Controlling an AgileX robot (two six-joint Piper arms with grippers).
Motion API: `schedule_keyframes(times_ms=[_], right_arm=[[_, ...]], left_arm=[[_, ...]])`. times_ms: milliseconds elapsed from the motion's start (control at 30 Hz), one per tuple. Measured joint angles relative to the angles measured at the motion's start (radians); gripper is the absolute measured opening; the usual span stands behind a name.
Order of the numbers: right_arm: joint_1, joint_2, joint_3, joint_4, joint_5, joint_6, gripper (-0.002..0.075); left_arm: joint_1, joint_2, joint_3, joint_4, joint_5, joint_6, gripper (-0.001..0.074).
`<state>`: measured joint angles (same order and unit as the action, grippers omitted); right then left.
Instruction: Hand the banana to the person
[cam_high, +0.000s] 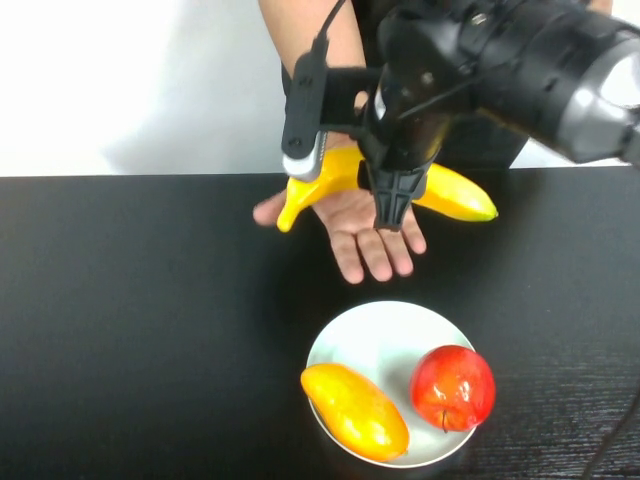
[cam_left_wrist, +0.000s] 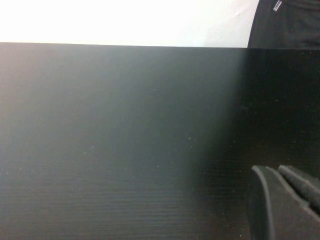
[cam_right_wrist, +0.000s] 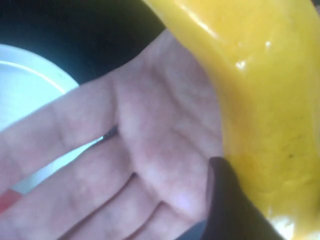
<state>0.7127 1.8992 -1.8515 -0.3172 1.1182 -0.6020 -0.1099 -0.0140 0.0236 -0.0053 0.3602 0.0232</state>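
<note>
The banana (cam_high: 455, 195) is long, curved and yellow, and lies crosswise just above the person's open palm (cam_high: 355, 225) at the table's far edge. My right gripper (cam_high: 392, 210) points down over the palm and is half open around the banana's middle. In the right wrist view the banana (cam_right_wrist: 260, 100) fills one side, pressed against one dark finger (cam_right_wrist: 225, 200), with the palm (cam_right_wrist: 160, 140) right under it. The person's bare forearm (cam_high: 315, 40) reaches in from the far side. My left gripper (cam_left_wrist: 272, 172) is shut and empty, high over the bare table, and does not show in the high view.
A white plate (cam_high: 380, 335) at the front middle holds a plump yellow-orange fruit (cam_high: 355, 410) and a red apple (cam_high: 452, 387). The plate's rim also shows in the right wrist view (cam_right_wrist: 25, 80). The black table (cam_high: 120, 300) extends to the left.
</note>
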Motion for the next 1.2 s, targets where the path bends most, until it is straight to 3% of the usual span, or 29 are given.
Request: schedule_keyframes(times_ms=[133,167,233,267,500,533,733,833,900,933,1067,1200], right_arm=[[0.002,0.039,-0.011,-0.008,0.003,0.000,0.0269],[0.002,-0.009,-0.043,0.004,-0.021,-0.004,0.0071],[0.003,-0.021,-0.043,0.019,-0.033,0.000,0.0171],[0.004,0.043,-0.011,0.019,-0.002,0.000,0.0269],[0.007,0.015,-0.011,0.032,0.002,0.024,0.0361],[0.016,-0.080,-0.045,0.017,-0.006,0.043,0.0385],[0.047,-0.146,-0.045,0.013,0.046,0.091,0.0379],[0.055,-0.194,-0.045,0.024,0.134,0.172,0.0323],[0.055,-0.231,-0.045,0.036,0.185,0.227,0.0216],[0.055,-0.143,-0.011,0.047,0.117,0.180,0.0286],[0.055,-0.248,0.026,0.072,0.124,0.273,0.0081],[0.057,-0.381,0.113,0.120,0.131,0.339,0.0011]], left_arm=[[0.000,0.000,0.000,0.000,0.000,0.000,-0.0004],[0.000,0.000,0.000,0.000,0.000,0.000,-0.0004],[0.000,0.000,0.000,0.000,0.000,0.000,-0.0004],[0.000,0.000,0.000,0.000,0.000,0.000,-0.0004],[0.000,0.000,0.000,0.000,0.000,0.000,-0.0004],[0.000,0.000,0.000,0.000,0.000,0.000,-0.0004],[0.000,0.000,0.000,0.000,0.000,0.000,-0.0004],[0.000,0.000,0.000,0.000,0.000,0.000,-0.0004],[0.000,0.000,0.000,0.000,0.000,0.000,-0.0004],[0.000,0.000,0.000,0.000,0.000,0.000,-0.0004],[0.000,0.000,0.000,0.000,0.000,0.000,-0.0004],[0.000,0.000,0.000,0.000,0.000,0.000,-0.0004]])
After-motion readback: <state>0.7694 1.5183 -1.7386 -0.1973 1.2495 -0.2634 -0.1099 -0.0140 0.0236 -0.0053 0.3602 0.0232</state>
